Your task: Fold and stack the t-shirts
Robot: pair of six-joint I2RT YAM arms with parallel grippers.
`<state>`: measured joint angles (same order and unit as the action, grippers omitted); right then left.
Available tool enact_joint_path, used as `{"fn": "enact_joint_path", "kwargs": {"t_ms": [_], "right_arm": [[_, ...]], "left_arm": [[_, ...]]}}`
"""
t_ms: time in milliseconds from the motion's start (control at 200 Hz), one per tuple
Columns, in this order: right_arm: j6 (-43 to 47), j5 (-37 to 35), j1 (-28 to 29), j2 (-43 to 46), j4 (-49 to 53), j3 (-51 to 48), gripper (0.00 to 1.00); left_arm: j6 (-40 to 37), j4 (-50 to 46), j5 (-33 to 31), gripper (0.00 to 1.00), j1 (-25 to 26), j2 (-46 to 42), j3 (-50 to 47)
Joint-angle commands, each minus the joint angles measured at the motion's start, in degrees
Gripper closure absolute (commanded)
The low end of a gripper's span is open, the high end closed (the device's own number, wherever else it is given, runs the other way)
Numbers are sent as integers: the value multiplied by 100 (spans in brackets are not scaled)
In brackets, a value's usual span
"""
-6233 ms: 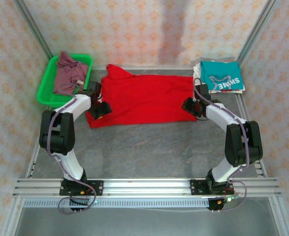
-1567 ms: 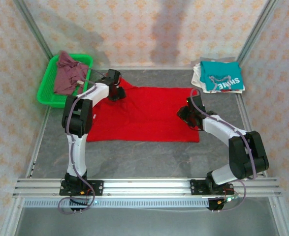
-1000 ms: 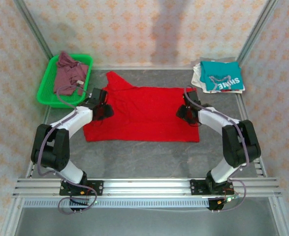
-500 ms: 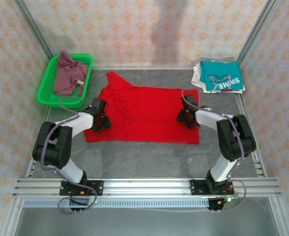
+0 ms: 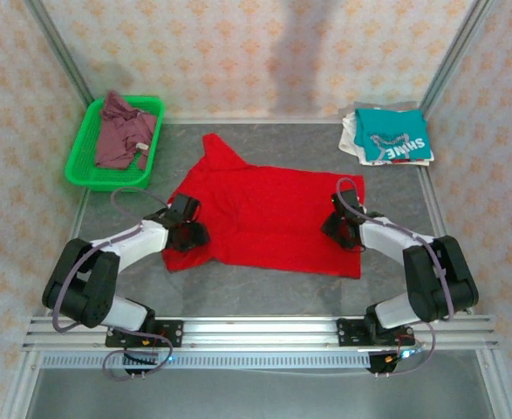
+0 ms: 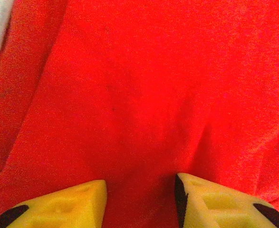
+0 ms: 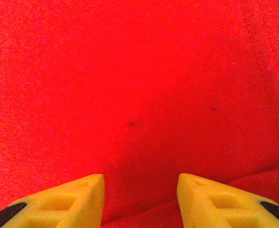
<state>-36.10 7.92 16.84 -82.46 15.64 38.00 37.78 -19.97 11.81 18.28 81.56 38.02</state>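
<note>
Left gripper point(image 6: 140, 186) and right gripper point(image 7: 140, 181) are cropped over plain bright red cloth t-shirt point(image 5: 264, 214); grip cannot be told.

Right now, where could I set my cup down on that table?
Two bare strips of table: one between the red t-shirt and the front rail, one behind it, between the green basket and the teal t-shirt stack. Its sides are crowded by the left end effector and right end effector.
</note>
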Motion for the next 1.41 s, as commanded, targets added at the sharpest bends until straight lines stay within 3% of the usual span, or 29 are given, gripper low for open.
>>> {"fn": "enact_joint_path", "kwargs": {"t_ms": [0, 200, 400, 525, 616, 796, 961, 1166, 1401], "right_arm": [[182, -395, -58, -182, 503, 197, 54], [325, -259, -221, -433, 349, 603, 54], [539, -91, -221, -354, 404, 1166, 54], [649, -31, -216, -283, 160, 1340, 54], [826, 53, -217, -255, -7, 1491, 53], [1044, -70, -225, -74, -358, 1598, 44], [1283, -4, -233, 1, -598, 1544, 42], [1506, -200, -242, 88, -705, 1234, 40], [1489, -218, -272, -138, -783, 1204, 40]], "left_arm": [[182, -1136, -217, 57, 19, -205, -79], [-147, -1644, -868, 56, -22, -631, 376], [-1149, -1684, -765, 52, -351, 53, 2490], [-1557, -1737, -761, 47, -526, 1231, 4300], [-1731, -1880, -891, 37, -574, 2149, 5521], [-1739, -2813, -1153, 34, -759, 4222, 8129], [-1534, -3380, -1077, 30, -912, 5776, 10026], [-1255, -3077, -886, 25, -1015, 6647, 10612], [-1047, -2939, -435, 25, -1044, 7299, 10902]]}}
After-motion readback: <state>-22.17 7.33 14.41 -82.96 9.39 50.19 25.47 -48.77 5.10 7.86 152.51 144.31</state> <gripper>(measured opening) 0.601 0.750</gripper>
